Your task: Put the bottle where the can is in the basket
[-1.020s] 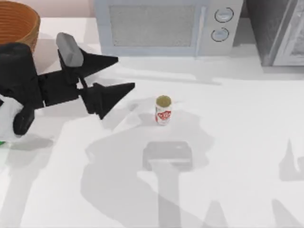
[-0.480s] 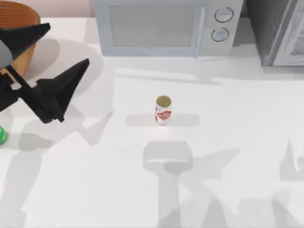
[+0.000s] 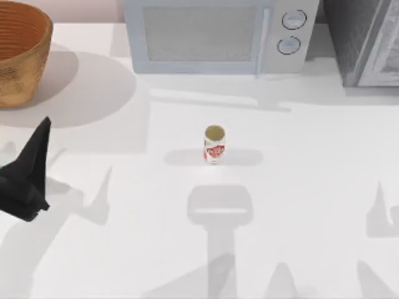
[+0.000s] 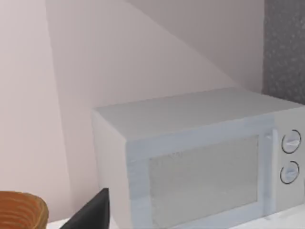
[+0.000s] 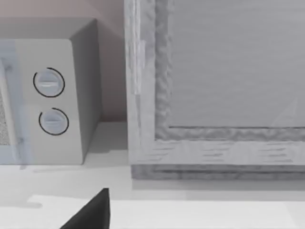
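Note:
The white-and-red can (image 3: 214, 144) with its gold-tan top stands upright on the white table, near the middle and well apart from the basket. The orange-brown wicker basket (image 3: 22, 59) sits at the far left corner, and its visible inside holds nothing. The bottle is out of view. My left gripper (image 3: 25, 177) is at the table's left edge, below the basket and far from the can. It is open, with one black finger (image 4: 90, 212) showing and nothing held. My right gripper is parked, and one of its dark fingers (image 5: 90, 212) faces the back of the table.
A grey-white microwave (image 3: 215, 34) stands along the back edge behind the can. A grey cabinet-like box (image 3: 368, 40) fills the back right corner. Arm shadows fall across the table's front half.
My left arm has pulled back from near the can, toward the left and front, and now sits mostly off the left edge. The green bottle at that edge has dropped from sight. The can has not moved.

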